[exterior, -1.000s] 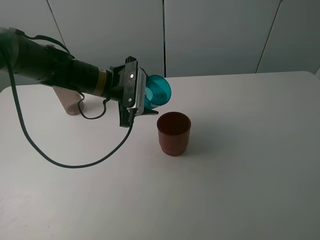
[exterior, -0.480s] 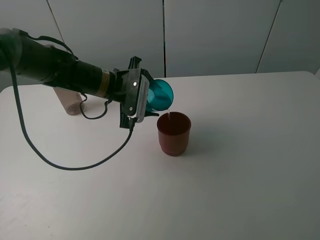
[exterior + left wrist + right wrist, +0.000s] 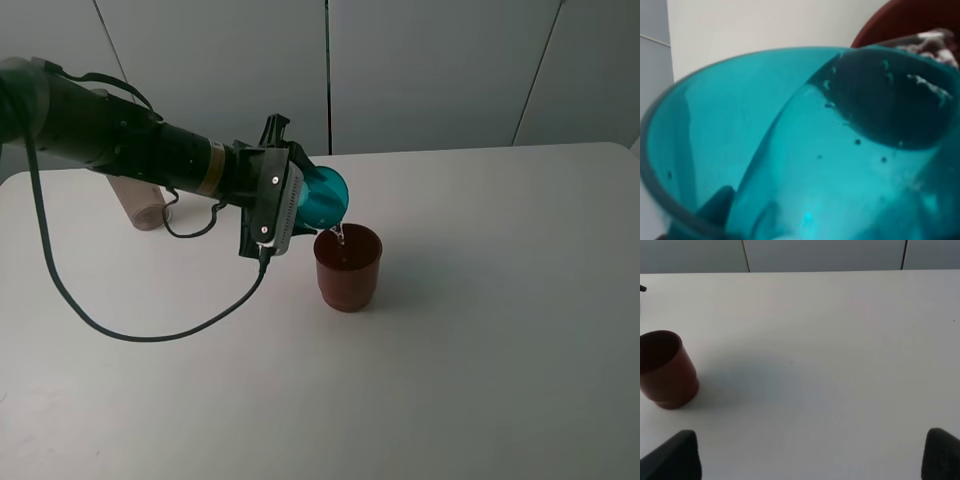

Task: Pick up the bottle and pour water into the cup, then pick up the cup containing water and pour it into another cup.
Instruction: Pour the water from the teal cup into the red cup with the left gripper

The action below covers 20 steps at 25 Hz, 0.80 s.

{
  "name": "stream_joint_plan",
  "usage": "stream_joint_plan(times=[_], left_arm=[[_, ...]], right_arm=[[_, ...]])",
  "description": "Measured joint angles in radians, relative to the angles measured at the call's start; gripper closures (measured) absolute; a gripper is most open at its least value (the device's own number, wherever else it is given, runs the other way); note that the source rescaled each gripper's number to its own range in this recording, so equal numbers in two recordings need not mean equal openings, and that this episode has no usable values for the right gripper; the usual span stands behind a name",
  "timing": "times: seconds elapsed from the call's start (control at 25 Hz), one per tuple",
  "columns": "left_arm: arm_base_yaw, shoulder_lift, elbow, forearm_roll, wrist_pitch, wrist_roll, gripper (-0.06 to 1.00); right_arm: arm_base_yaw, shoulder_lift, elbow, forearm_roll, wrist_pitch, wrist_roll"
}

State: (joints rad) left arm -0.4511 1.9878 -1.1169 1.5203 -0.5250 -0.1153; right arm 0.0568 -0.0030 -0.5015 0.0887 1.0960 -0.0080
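Nearest, across the lower part of the high view, the tabletop [image 3: 420, 400] lies bare. Just beyond, a little right of centre, the red cup [image 3: 348, 268] stands upright. Directly above the left side of its rim the teal cup [image 3: 325, 197] is tipped well over, mouth angled down toward the red one, with the left hand [image 3: 298, 203] clenched on its body. A thin thread of water [image 3: 340, 233] falls from its lip inside the red rim. This pour is the step in hand. Doing it well probably means holding the lip over the middle of the red mouth rather than near its edge. The tilt should increase only slowly, so the stream neither dribbles down the teal wall nor overshoots. The teal cup should also stay high enough not to knock the light red cup. The left wrist view is filled by the teal wall and seems to show water gathered toward the lip, so more is likely to come. Farther back, at the upper left, the bottle [image 3: 140, 205] sits on the tabletop, largely hidden behind the arm and well apart. The right hand [image 3: 807, 457] appears only in its own view, fingers spread wide with nothing between them.
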Motion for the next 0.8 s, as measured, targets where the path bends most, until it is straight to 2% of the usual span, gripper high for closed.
stream_joint_plan(times=[0.8], left_arm=[[-0.021,0.0,0.0,-0.01,0.072,0.036,0.91]], right_arm=[[0.0,0.0,0.0,0.0,0.0,0.0]])
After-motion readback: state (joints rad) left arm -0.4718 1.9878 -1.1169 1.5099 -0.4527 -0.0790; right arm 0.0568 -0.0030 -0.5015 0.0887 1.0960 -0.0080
